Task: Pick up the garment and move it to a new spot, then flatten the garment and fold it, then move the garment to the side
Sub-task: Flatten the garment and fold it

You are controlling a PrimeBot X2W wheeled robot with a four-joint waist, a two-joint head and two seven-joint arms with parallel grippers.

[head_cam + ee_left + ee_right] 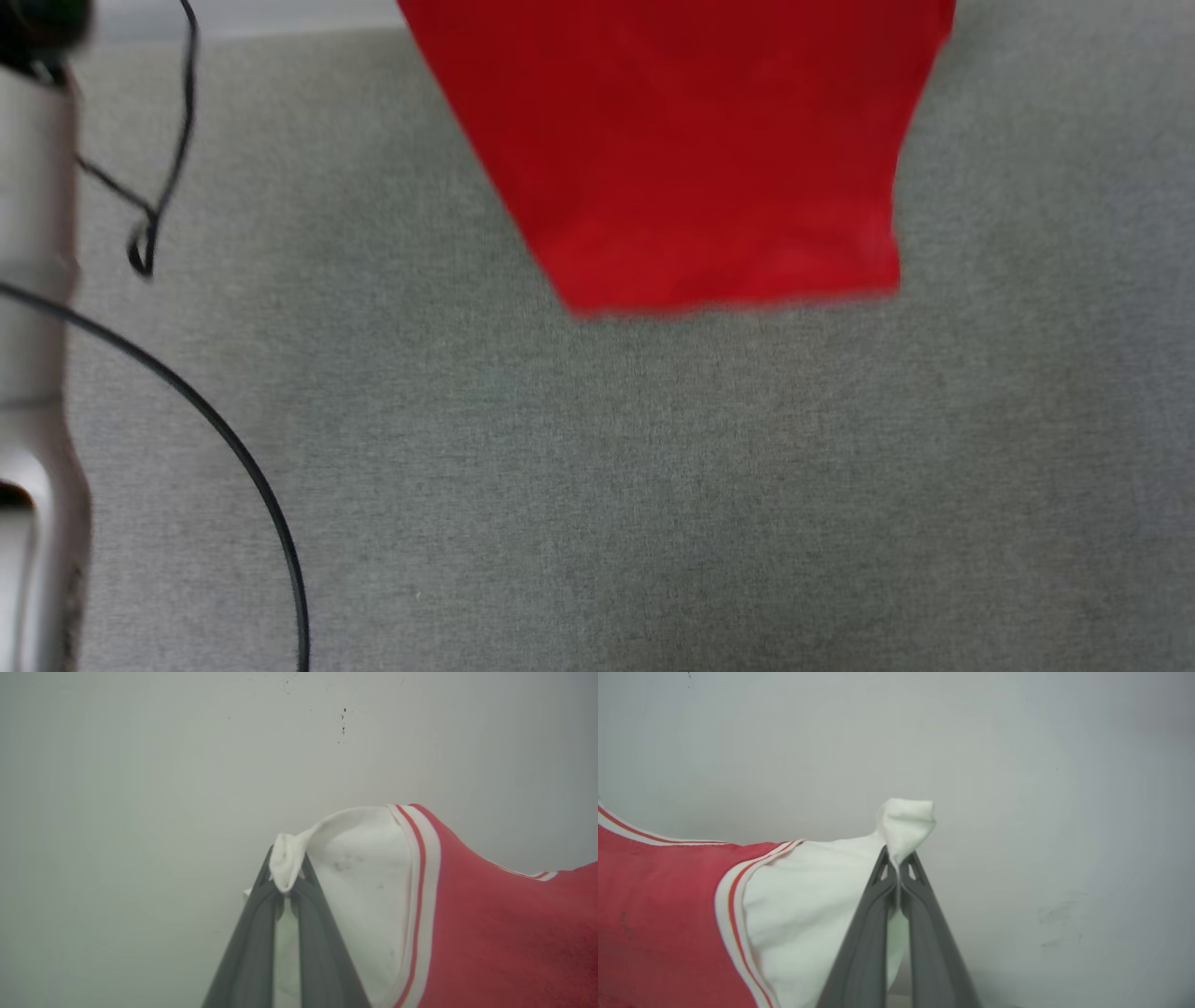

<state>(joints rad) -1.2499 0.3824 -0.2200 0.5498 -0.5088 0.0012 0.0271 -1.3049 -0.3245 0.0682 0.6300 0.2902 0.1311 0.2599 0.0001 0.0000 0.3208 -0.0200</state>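
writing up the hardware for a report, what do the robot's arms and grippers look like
The left gripper and right gripper each have two long matte dark grey fingers tapering to narrow tips; the right's have small triangular cut-outs near the tips. The head view shows a smooth pale silver-grey forearm with thin black cables looping beside it.

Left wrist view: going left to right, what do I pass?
Left pincer shut on the garment → its white sleeve → red-and-white striped trim → red body.
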